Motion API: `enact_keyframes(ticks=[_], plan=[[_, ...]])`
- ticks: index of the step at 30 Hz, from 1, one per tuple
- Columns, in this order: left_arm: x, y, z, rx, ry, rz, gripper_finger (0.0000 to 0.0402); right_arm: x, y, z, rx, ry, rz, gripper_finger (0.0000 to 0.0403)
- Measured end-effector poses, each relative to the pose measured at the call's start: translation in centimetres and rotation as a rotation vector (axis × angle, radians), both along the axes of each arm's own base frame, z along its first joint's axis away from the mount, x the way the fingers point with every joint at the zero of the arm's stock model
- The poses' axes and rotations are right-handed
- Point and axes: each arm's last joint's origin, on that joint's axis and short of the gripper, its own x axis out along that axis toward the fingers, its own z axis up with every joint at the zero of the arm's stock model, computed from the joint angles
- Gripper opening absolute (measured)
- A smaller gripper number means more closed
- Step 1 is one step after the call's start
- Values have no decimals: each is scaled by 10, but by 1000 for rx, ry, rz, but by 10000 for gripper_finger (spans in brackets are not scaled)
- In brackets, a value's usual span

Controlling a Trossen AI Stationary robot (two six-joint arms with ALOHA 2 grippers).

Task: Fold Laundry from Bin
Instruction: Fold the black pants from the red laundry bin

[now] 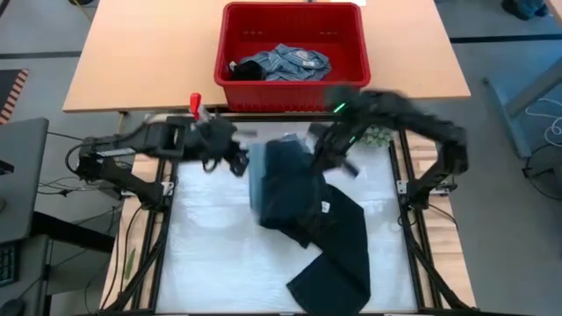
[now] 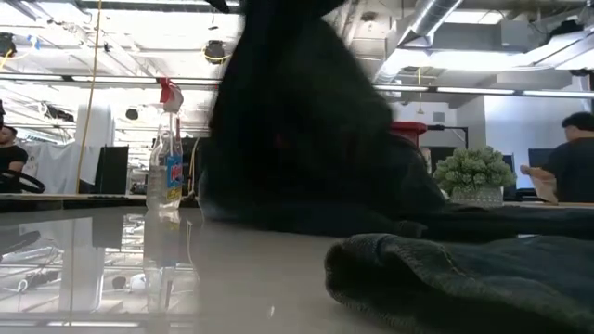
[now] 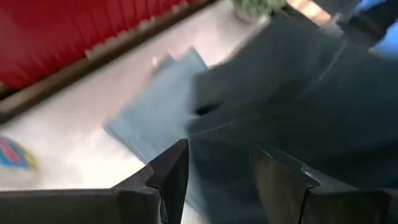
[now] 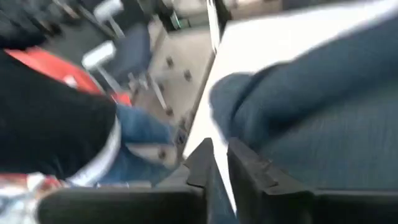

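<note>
Nearby, spray bottle [image 2: 166, 158], possibly potted plant [image 2: 474, 175].

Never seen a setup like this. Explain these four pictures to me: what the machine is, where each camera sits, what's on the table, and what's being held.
It is a robot with two dark arms at a table. One camera looks straight down, one sits at table height, and one rides on each wrist.

On the white work surface lies part of a dark garment, the rest lifted in the air. Behind it stands a red bin with more laundry inside.

The left gripper hovers open at the garment's edge, holding nothing. The right gripper grips the cloth and holds it up.
</note>
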Motion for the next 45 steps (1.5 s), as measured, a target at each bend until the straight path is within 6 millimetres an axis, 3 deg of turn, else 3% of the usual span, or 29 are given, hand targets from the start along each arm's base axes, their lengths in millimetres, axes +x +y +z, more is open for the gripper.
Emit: enact_keyframes(ticks=[5, 9, 14, 18, 21, 23, 29, 33, 35, 39, 45], plan=[[1, -38, -23, -55, 20, -8, 157, 13, 26, -32, -87, 204, 45, 140], [-2, -53, -35, -8, 51, -14, 157, 19, 47, -57, -100, 423, 68, 196], [2, -67, -53, 30, 96, -127, 158, -8, 71, -54, -202, 602, 17, 226], [11, -89, -80, 73, 130, -382, 158, -32, 87, -46, -167, 540, -72, 225], [18, -96, -100, 137, 98, -483, 158, -48, 95, -53, -156, 535, -224, 221], [23, -88, -110, 181, 115, -487, 157, -53, 100, -70, -166, 518, -326, 220], [48, -44, -116, 145, 59, -545, 161, -74, 96, -150, -71, 562, -532, 219], [65, -12, -109, 261, 60, -617, 184, -83, 85, -197, -35, 492, -719, 219], [77, 6, -97, 335, 24, -617, 201, -88, 79, -214, -27, 450, -797, 219], [108, 43, -99, 296, 52, -633, 237, -93, 71, -248, -23, 438, -862, 219], [146, 83, -121, 244, 248, -667, 271, -94, 63, -274, -14, 425, -885, 219]])
